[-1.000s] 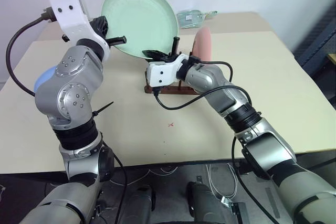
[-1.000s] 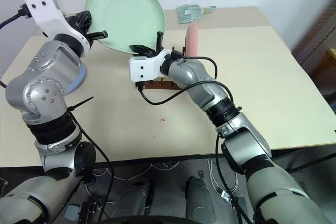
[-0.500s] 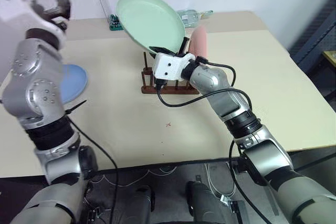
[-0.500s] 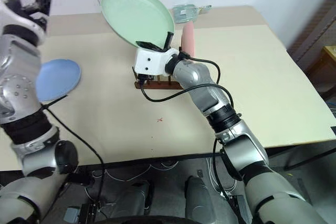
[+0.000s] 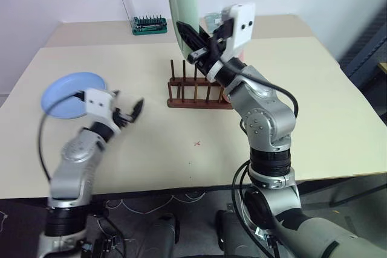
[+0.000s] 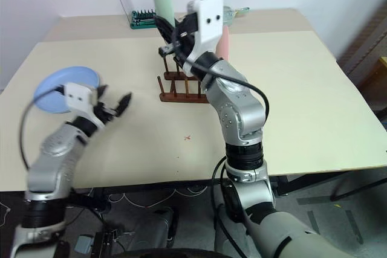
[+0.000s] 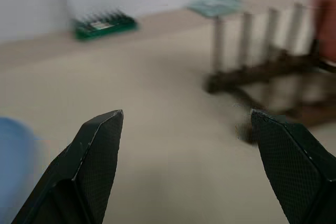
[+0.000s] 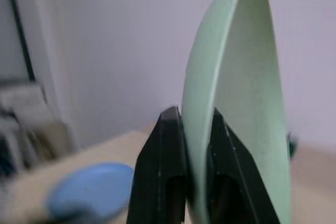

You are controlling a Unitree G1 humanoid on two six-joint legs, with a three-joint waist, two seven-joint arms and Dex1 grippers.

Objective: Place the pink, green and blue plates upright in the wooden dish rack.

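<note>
While one green plate stands gripped; one blue plate lies flat.

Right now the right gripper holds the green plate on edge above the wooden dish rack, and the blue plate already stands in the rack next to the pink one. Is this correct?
Not fully. The blue plate is not in the wooden dish rack; in the left eye view it lies flat on the table, beside the open left gripper. The rest holds: the right gripper is shut on the green plate, on edge above the rack, where the pink plate stands.

Bare worktop fills the centre and lower frame; the dish rack pegs stand upper-centre, the blue plate at left.
</note>
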